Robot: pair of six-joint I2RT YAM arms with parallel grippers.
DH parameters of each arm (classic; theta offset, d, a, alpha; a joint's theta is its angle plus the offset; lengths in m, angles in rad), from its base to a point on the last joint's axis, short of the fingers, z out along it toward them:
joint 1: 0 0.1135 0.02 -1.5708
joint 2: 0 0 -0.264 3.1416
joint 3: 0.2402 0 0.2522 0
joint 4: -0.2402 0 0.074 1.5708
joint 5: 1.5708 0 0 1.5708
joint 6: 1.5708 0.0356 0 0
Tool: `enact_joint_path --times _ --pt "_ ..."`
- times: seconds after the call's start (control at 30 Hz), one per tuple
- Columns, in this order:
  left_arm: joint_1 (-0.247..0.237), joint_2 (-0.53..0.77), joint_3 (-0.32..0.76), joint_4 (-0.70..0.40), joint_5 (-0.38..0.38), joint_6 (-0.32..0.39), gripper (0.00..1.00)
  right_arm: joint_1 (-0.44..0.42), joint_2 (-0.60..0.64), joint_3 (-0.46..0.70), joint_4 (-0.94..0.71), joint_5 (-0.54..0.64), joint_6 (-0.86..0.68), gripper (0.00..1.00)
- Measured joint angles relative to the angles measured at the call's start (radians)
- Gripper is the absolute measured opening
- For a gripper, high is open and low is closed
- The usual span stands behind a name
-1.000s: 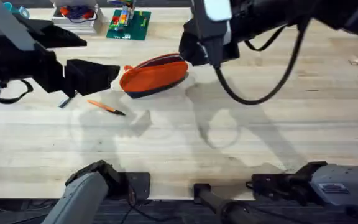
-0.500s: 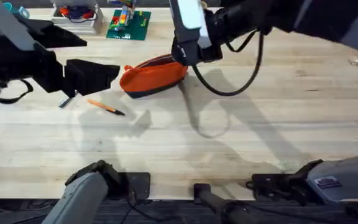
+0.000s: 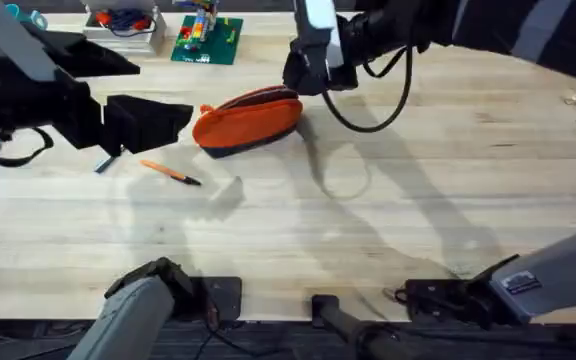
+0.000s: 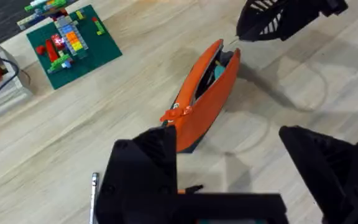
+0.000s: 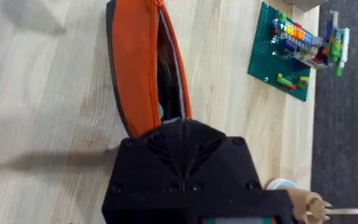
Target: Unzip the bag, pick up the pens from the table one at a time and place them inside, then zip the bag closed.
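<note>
orange bag (image 3: 248, 120) lies on the surface (image 3: 368, 230), long axis left-right, zipper partly open. right claw (image 3: 306, 75), pressed together, is at its right end; left claw (image 3: 153, 118), spread apart, waits beside its left end.

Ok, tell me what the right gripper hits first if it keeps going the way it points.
Probably the orange fabric pencil pouch: the right gripper sits at its near end, aimed along the partly open zipper. Contact can't be judged.
</note>
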Motion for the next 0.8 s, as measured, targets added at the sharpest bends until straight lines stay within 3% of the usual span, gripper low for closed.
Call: enact_joint_path --times 0.8 --pt "0.0 0.0 0.0 -0.015 0.0 0.0 0.995 -0.016 0.195 0.006 0.066 -0.112 0.059 0.028"
